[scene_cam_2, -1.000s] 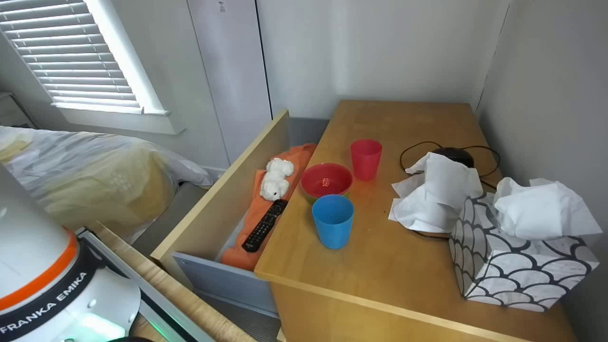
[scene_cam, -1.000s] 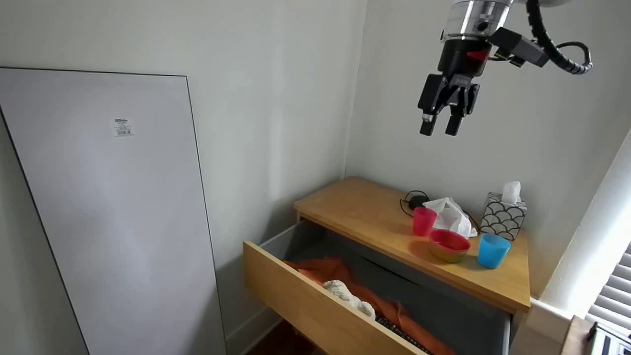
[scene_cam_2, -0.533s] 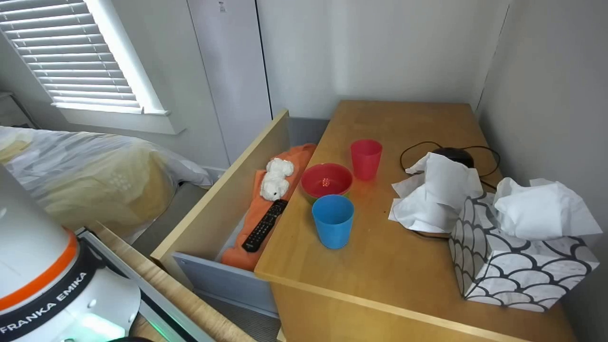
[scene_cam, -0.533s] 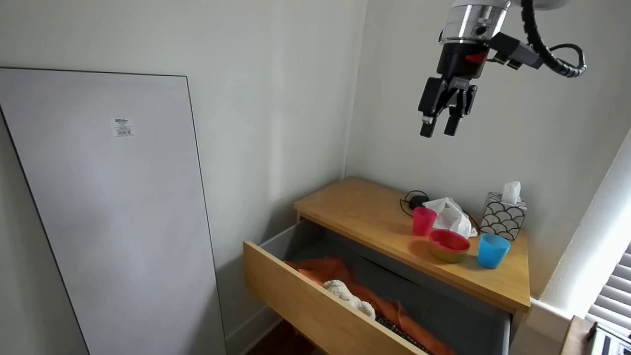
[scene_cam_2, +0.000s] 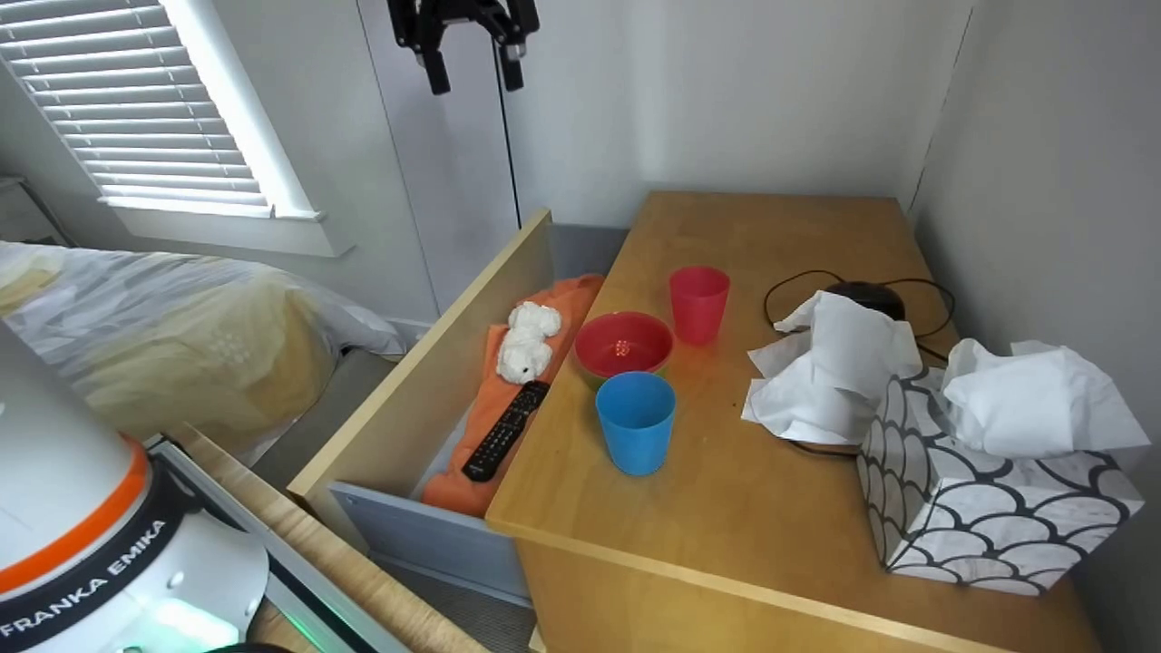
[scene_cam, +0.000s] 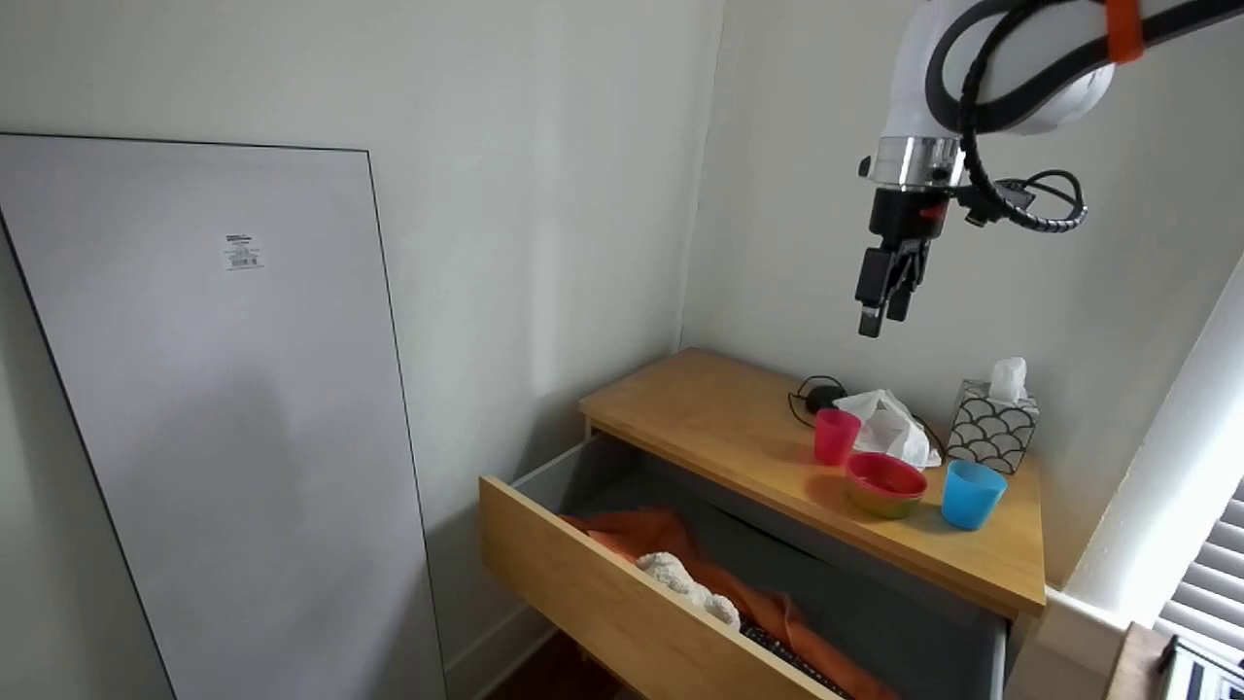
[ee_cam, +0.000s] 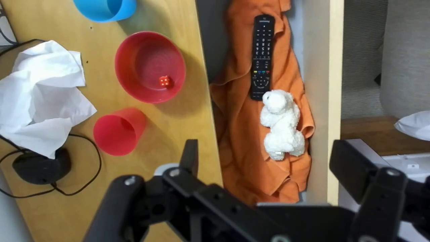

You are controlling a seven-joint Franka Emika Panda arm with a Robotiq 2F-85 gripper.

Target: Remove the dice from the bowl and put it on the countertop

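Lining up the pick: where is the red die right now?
In the wrist view, the die lies toward the lower right inside the red bowl, which stands between the blue cup and the red cup.

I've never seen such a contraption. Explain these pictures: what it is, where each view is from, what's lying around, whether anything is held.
The machine is a robot arm ending in a two-fingered pincer. Two views come from cameras outside the robot, looking from different places. The wrist view comes from a camera on the arm itself, so the pincer's fingers show low in it.

On the wooden countertop are a red bowl, a blue cup, a pinkish-red cup, a patterned tissue box, crumpled white tissue and a black device. A small red die lies in the bowl. The open drawer below contains an orange cloth, a white stuffed toy and a black remote.

Nothing is held: the pincer is open, hanging in the air.
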